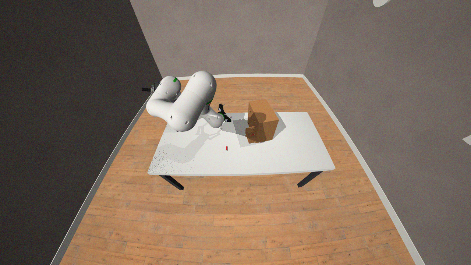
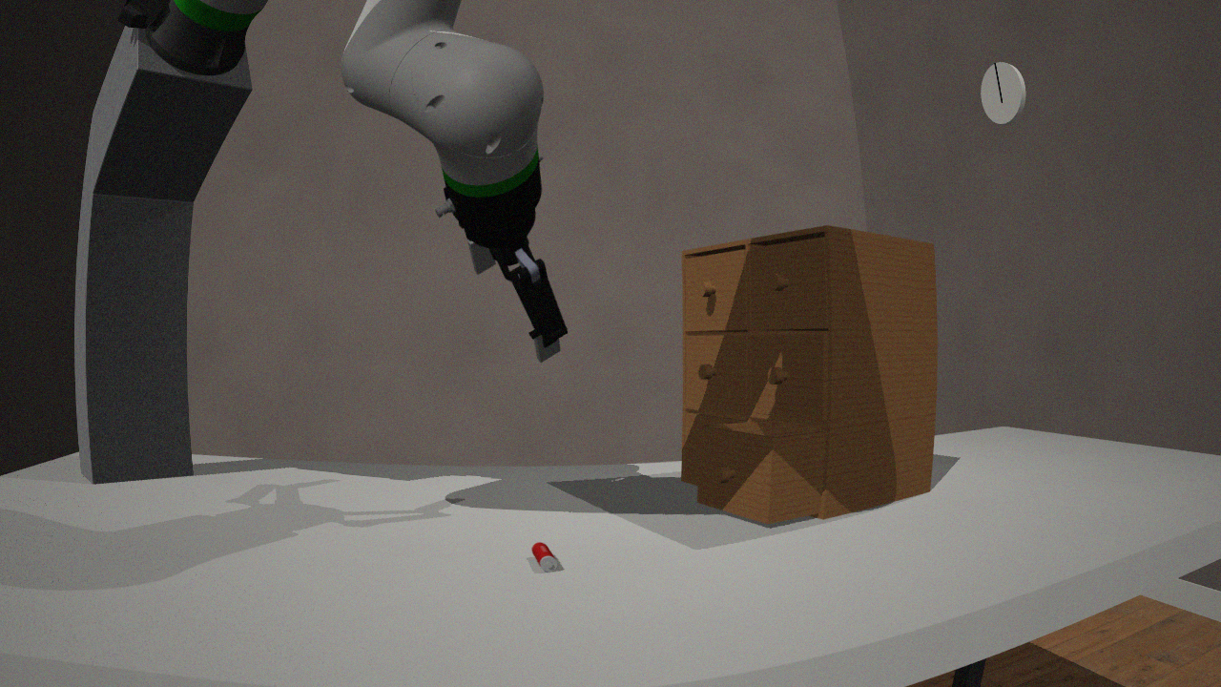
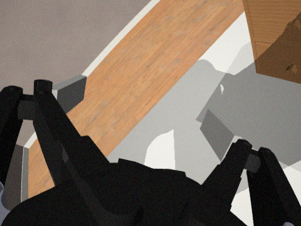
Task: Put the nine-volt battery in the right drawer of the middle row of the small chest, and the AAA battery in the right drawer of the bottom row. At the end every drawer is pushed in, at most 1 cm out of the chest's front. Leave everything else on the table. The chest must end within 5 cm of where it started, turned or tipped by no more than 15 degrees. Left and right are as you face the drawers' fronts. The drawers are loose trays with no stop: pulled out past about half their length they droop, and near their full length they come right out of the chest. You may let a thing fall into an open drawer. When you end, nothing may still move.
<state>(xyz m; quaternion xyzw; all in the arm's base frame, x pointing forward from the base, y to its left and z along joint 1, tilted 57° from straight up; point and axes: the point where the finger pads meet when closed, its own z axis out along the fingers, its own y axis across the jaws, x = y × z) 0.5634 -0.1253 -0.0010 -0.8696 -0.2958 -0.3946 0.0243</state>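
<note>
The small wooden chest (image 1: pixel 263 113) (image 2: pixel 879 342) (image 3: pixel 272 9) stands on the white table (image 1: pixel 279 158) (image 2: pixel 854 580). One bottom-row drawer (image 1: pixel 257 140) (image 2: pixel 768 490) is pulled partly out, and a small red thing (image 1: pixel 252 134) lies in it; I cannot tell what it is. The other drawers look pushed in. A small red cylindrical battery (image 1: pixel 227 148) (image 2: pixel 545 555) with a silver end lies on the table in front of the chest. My gripper (image 1: pixel 226 118) (image 2: pixel 546 343) (image 3: pixel 147 103) is open and empty. It hangs tilted, high above the table, left of the chest's front.
The arm's grey pedestal (image 2: pixel 136 342) stands at the table's back left corner. The arm's big white links (image 1: pixel 184 102) hang over that end of the table. The table's edge runs close behind the chest, with wooden floor (image 1: pixel 230 214) all around.
</note>
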